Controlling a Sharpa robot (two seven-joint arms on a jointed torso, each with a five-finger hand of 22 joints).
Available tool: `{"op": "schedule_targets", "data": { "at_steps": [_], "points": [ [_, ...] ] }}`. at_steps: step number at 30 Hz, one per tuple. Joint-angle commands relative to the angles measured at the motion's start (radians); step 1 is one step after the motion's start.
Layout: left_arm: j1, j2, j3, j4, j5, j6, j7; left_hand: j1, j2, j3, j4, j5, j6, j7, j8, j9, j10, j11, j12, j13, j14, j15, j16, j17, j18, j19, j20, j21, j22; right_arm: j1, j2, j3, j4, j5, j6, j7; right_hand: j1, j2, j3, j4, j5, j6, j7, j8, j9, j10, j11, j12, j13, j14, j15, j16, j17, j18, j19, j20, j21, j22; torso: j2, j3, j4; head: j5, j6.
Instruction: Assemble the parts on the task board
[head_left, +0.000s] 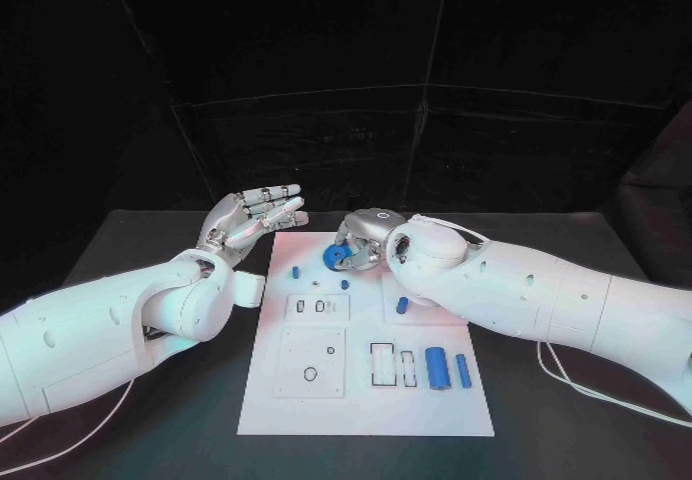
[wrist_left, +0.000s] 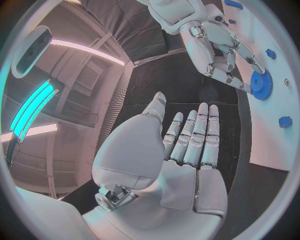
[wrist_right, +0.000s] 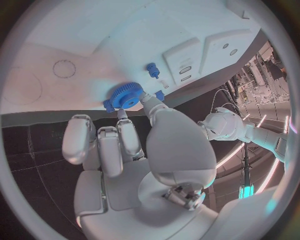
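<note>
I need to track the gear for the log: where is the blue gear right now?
In the head view the blue gear is pinched by the right hand over the far end of the task board, beside small blue pegs.

I see one white board (head_left: 368, 400), one blue gear (head_left: 338, 257), two long blue pins (head_left: 437, 371), and my two hands (head_left: 257, 218).

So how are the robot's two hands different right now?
The right hand pinches a blue gear over the white board; the left hand holds nothing. The left hand's fingers are spread, palm open, beside the board; the right hand's curl around the gear. Both are silver.
</note>
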Motion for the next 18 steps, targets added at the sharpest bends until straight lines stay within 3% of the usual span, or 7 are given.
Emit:
{"op": "schedule_targets", "data": {
  "at_steps": [1, 4, 9, 18],
  "points": [
    [0.002, 0.0, 0.001, 0.001, -0.005, 0.009, 0.003, 0.005, 0.009, 0.001, -0.008, 0.001, 0.007, 0.073, -0.006, 0.0, -0.002, 0.001, 0.002, 0.001, 0.005, 0.0, -0.006, -0.001, 0.011, 0.004, -0.002, 0.001, -0.001, 0.002, -0.002, 0.0, 0.003, 0.021, 0.037, 0.0, -0.023, 0.004, -0.009, 0.023, 0.013, 0.017, -0.001, 0.007, 0.002, 0.005, -0.007, 0.011, 0.008, 0.069, 0.001, 0.007, 0.089, -0.009, 0.004, 0.003, 0.004, 0.004, 0.0, -0.0002, 0.0, -0.001, 0.0],
    [0.002, 0.0, 0.001, 0.001, -0.005, 0.009, 0.003, 0.005, 0.009, 0.001, -0.008, 0.001, 0.007, 0.073, -0.006, 0.0, -0.002, 0.001, 0.002, 0.001, 0.005, 0.0, -0.006, -0.001, 0.011, 0.004, -0.002, 0.001, -0.001, 0.002, -0.004, 0.0, 0.003, 0.038, 0.052, 0.001, -0.057, 0.018, -0.024, 0.057, 0.031, 0.026, -0.003, 0.007, 0.0, 0.01, -0.009, 0.019, 0.015, 0.07, -0.002, 0.009, 0.094, -0.01, 0.006, 0.001, 0.006, 0.009, 0.0, -0.0002, -0.0002, -0.001, 0.0],
    [0.002, -0.001, 0.001, 0.002, -0.005, 0.008, 0.002, 0.005, 0.009, 0.001, -0.011, 0.0, 0.005, 0.074, -0.006, 0.0, -0.005, 0.001, 0.002, 0.001, 0.005, 0.0, -0.006, -0.001, 0.011, 0.004, -0.002, 0.001, -0.002, 0.002, -0.005, 0.0, -0.001, 0.052, 0.062, -0.008, -0.101, 0.016, -0.07, 0.102, 0.053, 0.015, 0.001, -0.007, -0.004, 0.011, -0.006, 0.022, 0.018, 0.071, 0.001, 0.01, 0.096, -0.011, 0.007, 0.001, 0.008, 0.011, 0.0, 0.0001, 0.0003, -0.002, 0.0],
    [0.002, -0.002, 0.001, 0.001, -0.005, 0.008, 0.002, 0.006, 0.01, 0.001, -0.011, 0.0, 0.005, 0.074, -0.007, 0.0, -0.006, 0.001, 0.002, 0.0, 0.005, 0.0, -0.007, -0.001, 0.011, 0.004, -0.002, 0.001, -0.002, 0.002, -0.016, 0.0, 0.004, 0.056, 0.014, -0.02, -0.077, 0.02, -0.1, 0.103, 0.084, -0.005, 0.007, -0.011, -0.005, 0.014, 0.0, 0.028, 0.024, 0.072, 0.006, 0.013, 0.103, -0.012, 0.009, 0.006, 0.011, 0.015, 0.0, 0.0002, -0.0002, -0.001, 0.0]
  ]
}}
